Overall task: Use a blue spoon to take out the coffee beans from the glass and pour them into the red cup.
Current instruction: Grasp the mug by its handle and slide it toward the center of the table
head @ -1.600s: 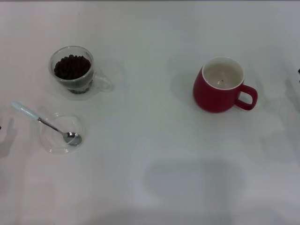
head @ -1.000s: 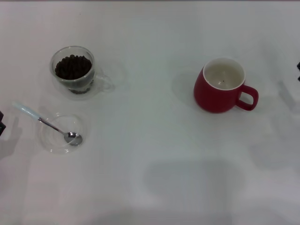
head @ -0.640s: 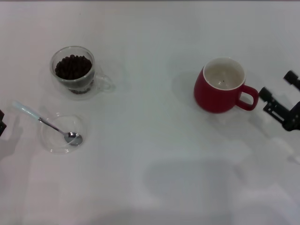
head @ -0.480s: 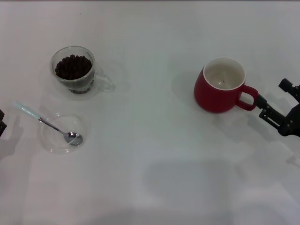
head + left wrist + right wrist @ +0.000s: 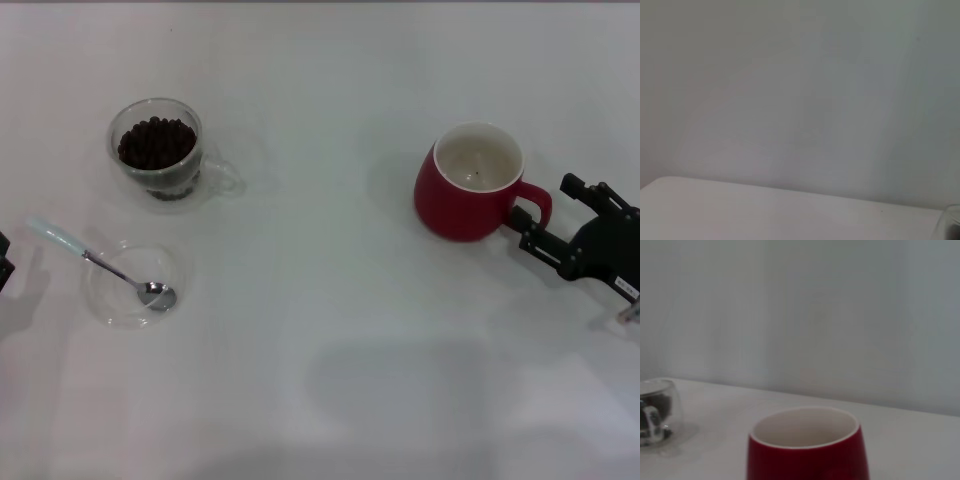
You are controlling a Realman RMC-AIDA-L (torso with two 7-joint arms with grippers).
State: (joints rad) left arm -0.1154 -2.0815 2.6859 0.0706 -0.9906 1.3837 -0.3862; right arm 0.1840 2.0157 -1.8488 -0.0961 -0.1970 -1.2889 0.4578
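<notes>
The red cup (image 5: 468, 183) stands upright at the right, white inside, its handle toward my right gripper (image 5: 545, 203). That gripper is open, with its fingertips on either side of the handle's outer end. The cup also fills the lower part of the right wrist view (image 5: 807, 447). The glass (image 5: 155, 150) stands at the far left, holding a heap of coffee beans (image 5: 153, 142). The blue spoon (image 5: 100, 262) lies with its bowl in a clear saucer (image 5: 135, 285) and its pale handle over the rim. Only a sliver of my left gripper (image 5: 3, 262) shows at the left edge.
The white table (image 5: 320, 330) carries nothing else. In the right wrist view the glass (image 5: 654, 412) shows far off beyond the cup. The left wrist view shows a bare wall, the table top, and a bit of glass (image 5: 952, 222) at its corner.
My right gripper has come in from the right edge and moved left up to the red cup's handle. A sliver of the left gripper still shows at the left edge. Cup, glass and spoon have not moved.
</notes>
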